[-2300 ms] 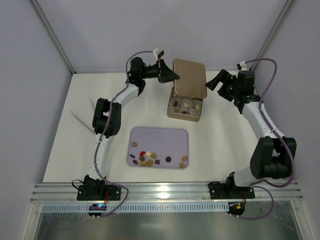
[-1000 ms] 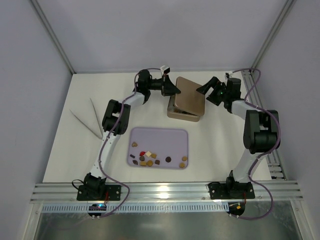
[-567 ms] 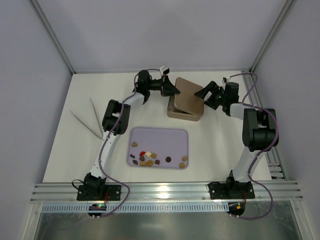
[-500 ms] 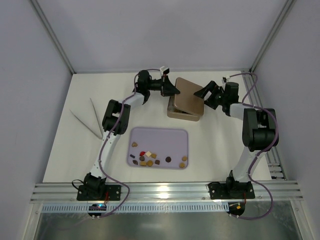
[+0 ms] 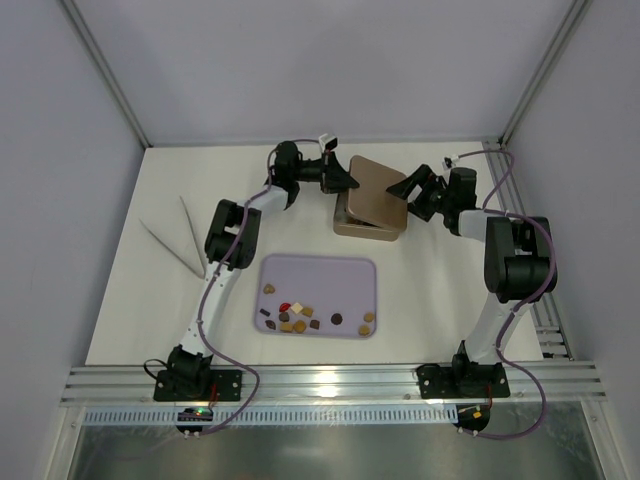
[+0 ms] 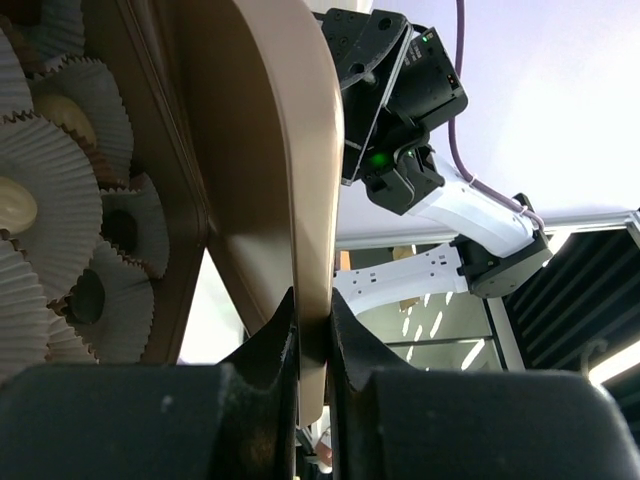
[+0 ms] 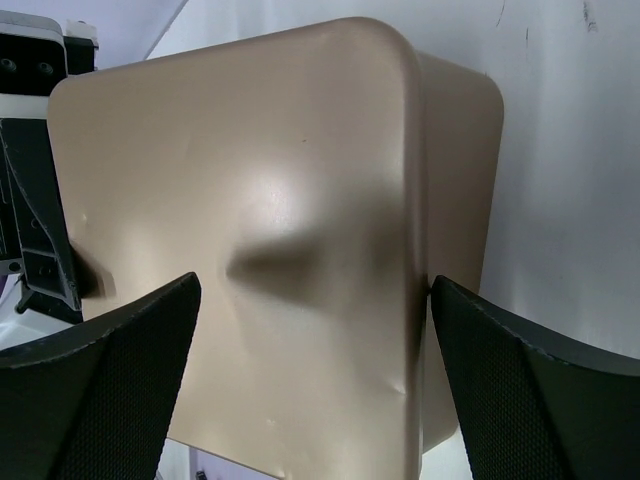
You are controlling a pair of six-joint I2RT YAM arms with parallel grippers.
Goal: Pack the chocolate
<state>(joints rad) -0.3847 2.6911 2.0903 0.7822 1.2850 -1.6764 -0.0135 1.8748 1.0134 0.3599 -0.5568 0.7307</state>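
Left gripper: jaws clenched on the thin edge of the brown lid, which stands pinched between the two fingers and runs straight out from them. From overhead the left gripper meets the left side of the lid, and the lid sits tilted over the brown box, its near edge against the box, the box just beneath and ahead of these jaws. Right gripper: jaws released and spread wide, one finger to either side, with the broad face of the lid filling the space ahead of and between them; whether either finger touches the lid cannot be told. From overhead the right gripper stands at the right side of the lid, directly facing the left gripper across it. Beside the clenched jaws, under the raised lid, pleated paper cups show inside the box, several with a cream or dark piece in them. The loose chocolate pieces lie scattered along the near part of a lavender tray, well apart from both sets of jaws, on the side toward the arm bases.
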